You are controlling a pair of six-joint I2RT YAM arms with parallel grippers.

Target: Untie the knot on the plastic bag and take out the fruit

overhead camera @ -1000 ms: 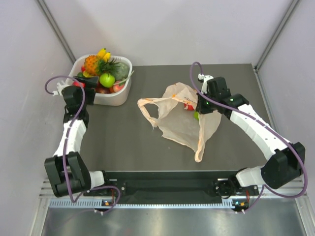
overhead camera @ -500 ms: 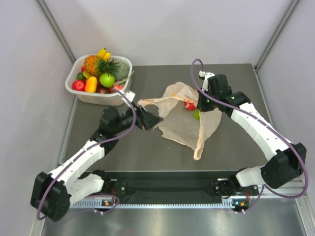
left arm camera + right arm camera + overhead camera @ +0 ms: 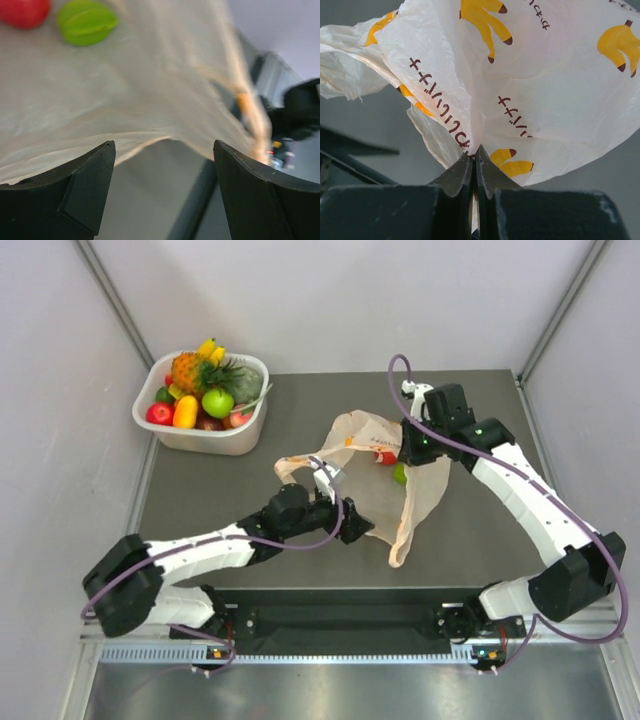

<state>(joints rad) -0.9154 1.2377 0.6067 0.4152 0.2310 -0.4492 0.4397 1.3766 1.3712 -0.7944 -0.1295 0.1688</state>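
The peach-orange plastic bag [image 3: 365, 485] lies crumpled mid-table, its handle loops [image 3: 300, 455] loose; the knot is out of view. A red piece of fruit [image 3: 385, 457] and a green one [image 3: 400, 475] show through the bag's open mouth, also in the left wrist view as the red piece [image 3: 22, 10] and green piece [image 3: 87, 22]. My right gripper [image 3: 413, 452] is shut on a pinch of the bag's printed film [image 3: 476, 150] at its far right side. My left gripper [image 3: 365, 532] is open at the bag's near edge [image 3: 145, 142], nothing between its fingers [image 3: 85, 185].
A white tub [image 3: 250, 425] stands at the back left, holding a pineapple [image 3: 185, 370], bananas [image 3: 210, 347], a green apple [image 3: 217, 402], a mango [image 3: 185, 412] and red pieces. A long bag strap [image 3: 405, 530] trails toward the table's near edge.
My left arm has swung from the tub across the table to the bag's near edge. The right gripper has stayed shut on the bag, which has shifted slightly.
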